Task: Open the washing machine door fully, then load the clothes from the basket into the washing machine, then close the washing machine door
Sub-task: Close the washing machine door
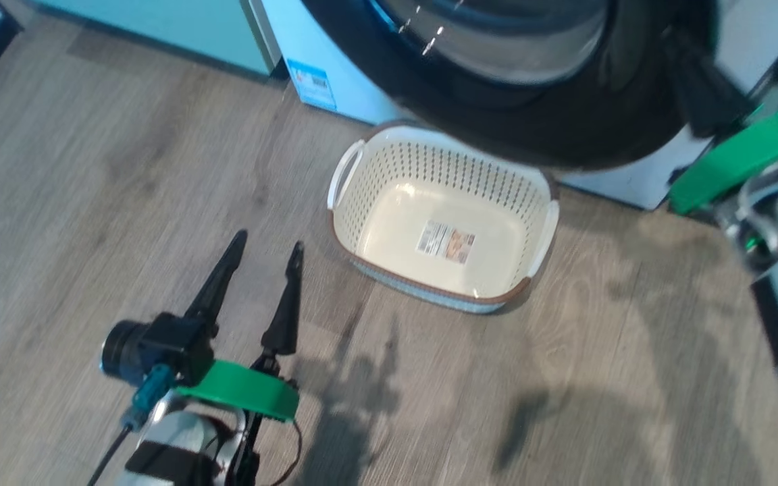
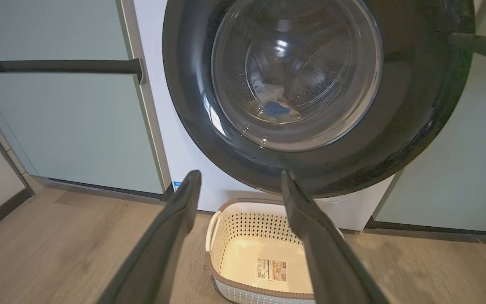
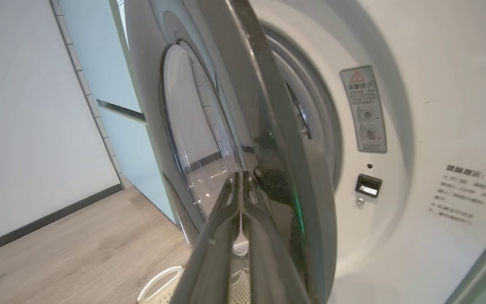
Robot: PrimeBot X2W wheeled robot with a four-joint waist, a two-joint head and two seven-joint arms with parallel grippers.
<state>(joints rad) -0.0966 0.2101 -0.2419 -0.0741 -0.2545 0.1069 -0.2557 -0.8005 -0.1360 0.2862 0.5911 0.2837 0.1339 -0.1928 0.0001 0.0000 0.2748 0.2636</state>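
Door (image 2: 395, 126) stood part open above the empty basket (image 1: 443, 169), clothes (image 2: 273, 107) inside the drum. Right end effector (image 3: 241, 175), fingers together, lay against its glossy rim and could slip off; left end effector (image 1: 271, 239) was apart.

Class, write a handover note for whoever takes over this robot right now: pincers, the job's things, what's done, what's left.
Left pincer: open, free above the floor.
Right pincer: shut, tips against the washing machine door rim.
Basket: empty, on the floor below the door.
Clothes: inside the washing machine, behind the door.
Done: loading.
Left: door ajar; push it fully shut.
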